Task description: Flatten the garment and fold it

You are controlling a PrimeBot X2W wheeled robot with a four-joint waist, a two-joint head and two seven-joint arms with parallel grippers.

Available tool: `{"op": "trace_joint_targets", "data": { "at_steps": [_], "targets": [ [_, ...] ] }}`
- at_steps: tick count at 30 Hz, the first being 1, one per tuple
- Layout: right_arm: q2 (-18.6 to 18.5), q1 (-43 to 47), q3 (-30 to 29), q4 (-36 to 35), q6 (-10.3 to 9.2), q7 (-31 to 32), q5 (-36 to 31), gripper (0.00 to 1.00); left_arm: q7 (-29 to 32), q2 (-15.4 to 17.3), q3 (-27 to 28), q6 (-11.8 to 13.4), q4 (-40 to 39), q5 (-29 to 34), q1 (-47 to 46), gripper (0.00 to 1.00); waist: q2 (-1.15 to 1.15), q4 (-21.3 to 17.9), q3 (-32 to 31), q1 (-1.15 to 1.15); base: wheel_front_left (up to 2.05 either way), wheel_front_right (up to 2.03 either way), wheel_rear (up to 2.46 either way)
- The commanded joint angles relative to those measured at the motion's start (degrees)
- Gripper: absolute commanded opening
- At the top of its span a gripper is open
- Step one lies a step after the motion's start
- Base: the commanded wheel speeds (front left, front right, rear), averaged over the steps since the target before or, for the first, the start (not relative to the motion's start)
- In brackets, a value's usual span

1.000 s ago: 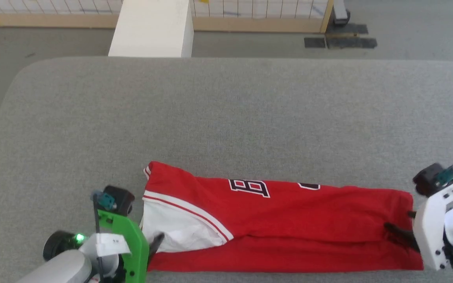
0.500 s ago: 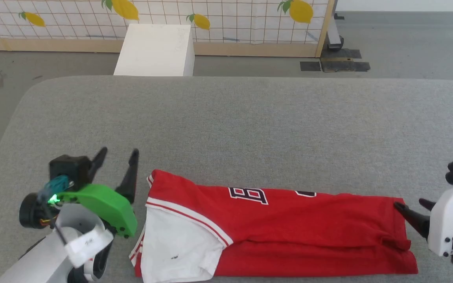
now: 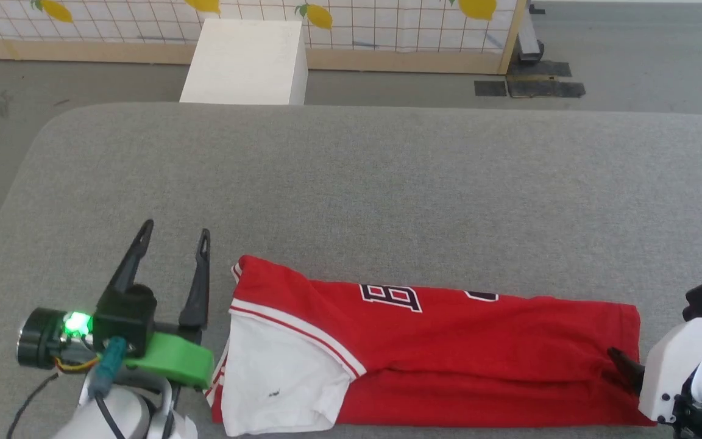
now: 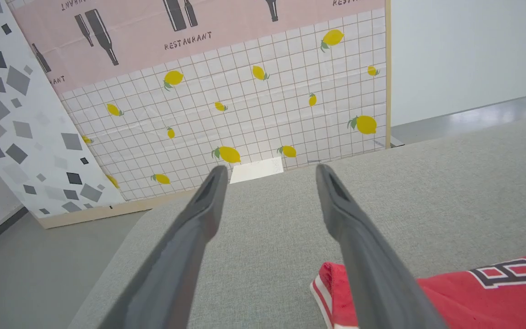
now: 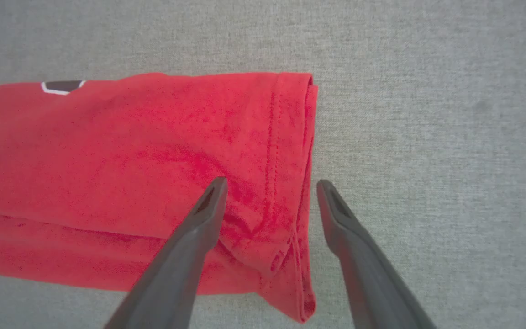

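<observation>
Head view: the red T-shirt (image 3: 448, 341) lies folded into a long band along the near edge of the grey desk (image 3: 351, 183). Its white sleeve (image 3: 278, 378) is at the robot's left end and its hem (image 3: 628, 360) at the right. The left claw (image 3: 175, 229) sits just beside the collar end, fingers apart and empty. The left wrist view adds a pink RESTAURANT poster (image 4: 199, 32) above the lemon-print panel (image 4: 263, 119). The right wrist view shows both fingers of the right claw (image 5: 272, 183) spread apart, one over the red cloth, the other over bare desk.
</observation>
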Motion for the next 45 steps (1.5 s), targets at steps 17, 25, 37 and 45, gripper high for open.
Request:
{"op": "trace_joint_targets", "data": {
  "at_steps": [17,25,37,45],
  "targets": [
    [6.12,2.22,-3.65,2.62,-0.06,3.30,-4.43,1.00,-0.42,-6.98,6.85,-4.90,1.29,10.67,7.05,1.00,0.00,3.40,4.54,0.00,0.00,0.00,0.00],
    [6.10,3.30,-1.67,0.97,-0.06,4.07,-3.74,0.00,-0.42,-9.16,9.32,-7.24,2.67,12.13,7.66,1.00,0.00,3.38,4.41,0.00,0.00,0.00,0.00],
    [-5.31,2.58,-6.44,0.65,-0.06,1.13,-3.70,0.00,-0.42,-11.19,11.70,-10.31,4.46,12.93,8.83,1.00,0.00,2.69,2.05,0.00,0.00,0.00,0.00],
    [-10.50,2.00,-9.07,4.10,-0.06,-0.16,-1.55,0.00,-0.42,-11.97,13.08,-11.61,5.61,13.02,9.66,1.00,0.00,2.27,0.92,0.00,0.00,0.00,0.00]
  ]
}}
